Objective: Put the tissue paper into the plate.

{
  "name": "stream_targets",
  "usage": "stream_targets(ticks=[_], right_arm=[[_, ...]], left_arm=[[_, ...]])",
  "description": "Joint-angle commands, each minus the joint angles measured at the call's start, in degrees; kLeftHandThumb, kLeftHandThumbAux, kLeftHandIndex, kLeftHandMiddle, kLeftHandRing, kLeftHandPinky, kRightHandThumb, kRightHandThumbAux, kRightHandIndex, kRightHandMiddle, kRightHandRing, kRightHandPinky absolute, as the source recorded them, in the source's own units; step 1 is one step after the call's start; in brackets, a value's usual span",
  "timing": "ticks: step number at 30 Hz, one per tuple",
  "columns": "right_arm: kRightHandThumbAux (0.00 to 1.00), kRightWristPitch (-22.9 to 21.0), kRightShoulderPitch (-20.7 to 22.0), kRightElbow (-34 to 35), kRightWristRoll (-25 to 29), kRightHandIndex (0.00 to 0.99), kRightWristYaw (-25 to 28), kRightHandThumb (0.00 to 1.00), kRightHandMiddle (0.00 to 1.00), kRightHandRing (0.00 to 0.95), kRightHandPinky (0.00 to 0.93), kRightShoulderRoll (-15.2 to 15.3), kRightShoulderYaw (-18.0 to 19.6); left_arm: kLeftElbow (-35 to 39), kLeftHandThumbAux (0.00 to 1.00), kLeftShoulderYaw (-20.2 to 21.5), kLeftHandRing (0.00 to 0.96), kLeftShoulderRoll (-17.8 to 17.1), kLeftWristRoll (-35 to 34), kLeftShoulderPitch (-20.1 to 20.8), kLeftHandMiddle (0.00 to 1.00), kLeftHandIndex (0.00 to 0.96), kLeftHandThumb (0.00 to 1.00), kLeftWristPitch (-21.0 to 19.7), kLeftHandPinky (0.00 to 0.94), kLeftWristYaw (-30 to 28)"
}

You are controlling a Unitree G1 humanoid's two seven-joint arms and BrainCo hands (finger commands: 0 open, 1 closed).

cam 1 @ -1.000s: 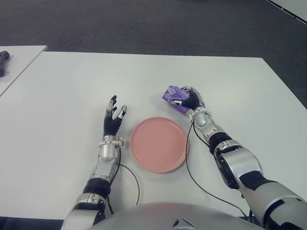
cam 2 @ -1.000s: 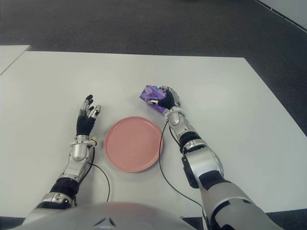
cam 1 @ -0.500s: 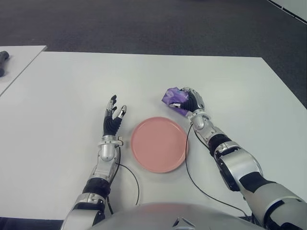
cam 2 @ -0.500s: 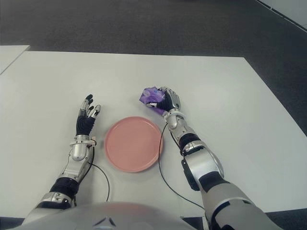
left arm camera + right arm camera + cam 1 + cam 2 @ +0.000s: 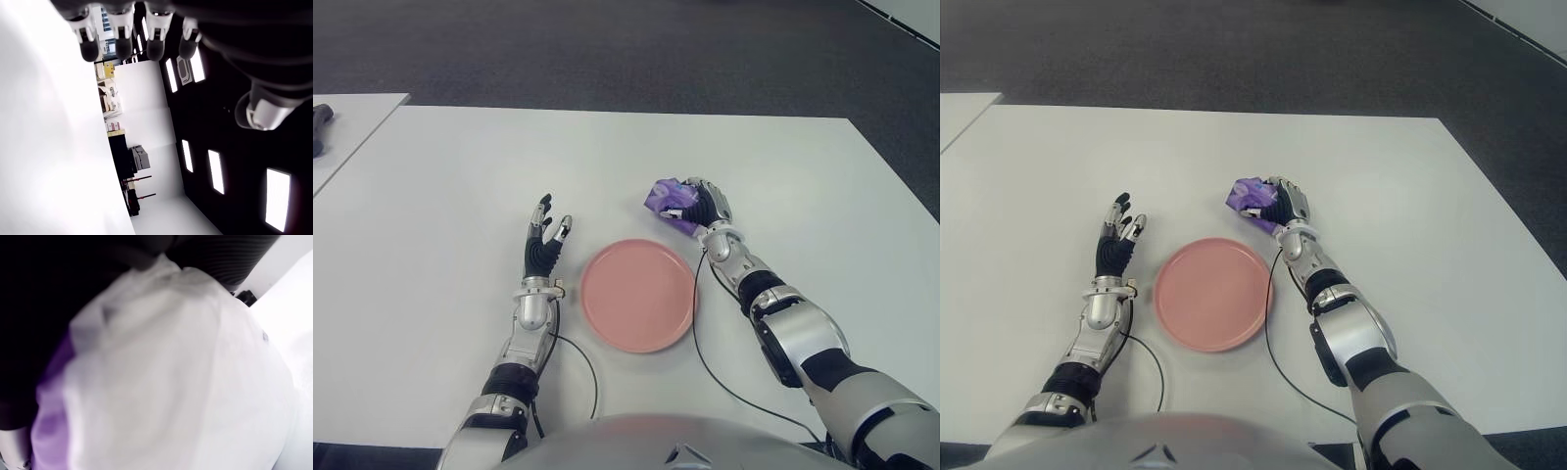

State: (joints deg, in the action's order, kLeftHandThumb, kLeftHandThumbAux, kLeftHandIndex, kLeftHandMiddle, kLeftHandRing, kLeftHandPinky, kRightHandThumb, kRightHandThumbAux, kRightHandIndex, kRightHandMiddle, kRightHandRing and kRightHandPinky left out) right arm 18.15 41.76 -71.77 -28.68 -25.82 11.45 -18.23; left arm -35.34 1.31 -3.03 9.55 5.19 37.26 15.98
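A purple tissue pack (image 5: pixel 665 198) sits in my right hand (image 5: pixel 697 207), whose fingers are curled around it just beyond the far right rim of the pink plate (image 5: pixel 637 295). The right wrist view is filled by the tissue pack (image 5: pixel 161 382), purple and white, pressed against the palm. My left hand (image 5: pixel 546 242) shows left of the plate with its fingers spread and nothing in it. The plate has nothing on it.
The white table (image 5: pixel 460 186) stretches wide around the plate. A second white table (image 5: pixel 352 117) stands at the far left with a dark object (image 5: pixel 319 122) on it. Black cables (image 5: pixel 705 362) run from both wrists toward my body.
The right hand has kept hold of the tissue pack, staying near the plate's far right rim. The left hand has not moved.
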Motion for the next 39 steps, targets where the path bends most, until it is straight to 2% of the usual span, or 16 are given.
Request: stream_targets(ticks=[1, 18, 27, 29, 31, 35, 37, 39], right_arm=[[0.723, -4.4, -6.4, -4.6, 1.0, 0.439, 6.1, 0.730, 0.804, 0.843, 0.859, 0.3, 0.5], [0.717, -1.8, -6.0, -2.3, 2.5, 0.441, 8.7, 0.739, 0.818, 0.852, 0.877, 1.5, 1.6], [0.717, -2.4, -3.1, 0.8, 2.1, 0.440, 9.5, 0.739, 0.854, 0.872, 0.883, 2.9, 1.5], [0.716, -2.5, -1.6, 5.1, 2.2, 0.440, 10.9, 0.740, 0.863, 0.874, 0.888, 4.3, 1.7], [0.715, -3.1, -2.3, 12.1, 2.2, 0.439, 12.3, 0.741, 0.872, 0.877, 0.891, 5.5, 1.9], [0.715, -7.7, -6.3, 32.3, 2.3, 0.439, 16.8, 0.741, 0.875, 0.876, 0.880, 7.6, 3.3], [0.716, -8.4, -7.5, 37.7, 2.2, 0.439, 17.7, 0.741, 0.871, 0.869, 0.867, 8.0, 3.7], [0.716, -7.6, -8.0, 39.9, 1.7, 0.439, 17.8, 0.741, 0.865, 0.863, 0.858, 8.6, 3.7]], left_arm=[[-0.8, 0.430, -0.1, 0.000, 0.1, -0.1, -0.9, 0.000, 0.000, 0.000, -0.2, 0.000, -0.6], [0.0, 0.431, -0.4, 0.000, 0.3, 0.3, -1.3, 0.000, 0.000, 0.000, -0.9, 0.000, -0.5], [-0.4, 0.444, -0.3, 0.000, 0.1, 0.4, -1.2, 0.000, 0.000, 0.000, -0.7, 0.000, -0.3], [-0.3, 0.446, -0.3, 0.000, 0.1, 0.5, -1.3, 0.000, 0.000, 0.000, -0.7, 0.000, -0.3], [-0.3, 0.447, -0.3, 0.000, 0.1, 0.4, -1.3, 0.000, 0.000, 0.000, -0.6, 0.000, -0.3], [-0.5, 0.447, -0.2, 0.000, 0.0, 0.4, -1.1, 0.000, 0.000, 0.000, -0.5, 0.000, -0.2], [-0.8, 0.446, -0.2, 0.000, 0.1, 0.5, -0.9, 0.000, 0.000, 0.000, -0.4, 0.000, 0.0], [-1.0, 0.443, -0.2, 0.000, 0.1, 0.6, -0.7, 0.000, 0.000, 0.000, -0.3, 0.000, 0.2]])
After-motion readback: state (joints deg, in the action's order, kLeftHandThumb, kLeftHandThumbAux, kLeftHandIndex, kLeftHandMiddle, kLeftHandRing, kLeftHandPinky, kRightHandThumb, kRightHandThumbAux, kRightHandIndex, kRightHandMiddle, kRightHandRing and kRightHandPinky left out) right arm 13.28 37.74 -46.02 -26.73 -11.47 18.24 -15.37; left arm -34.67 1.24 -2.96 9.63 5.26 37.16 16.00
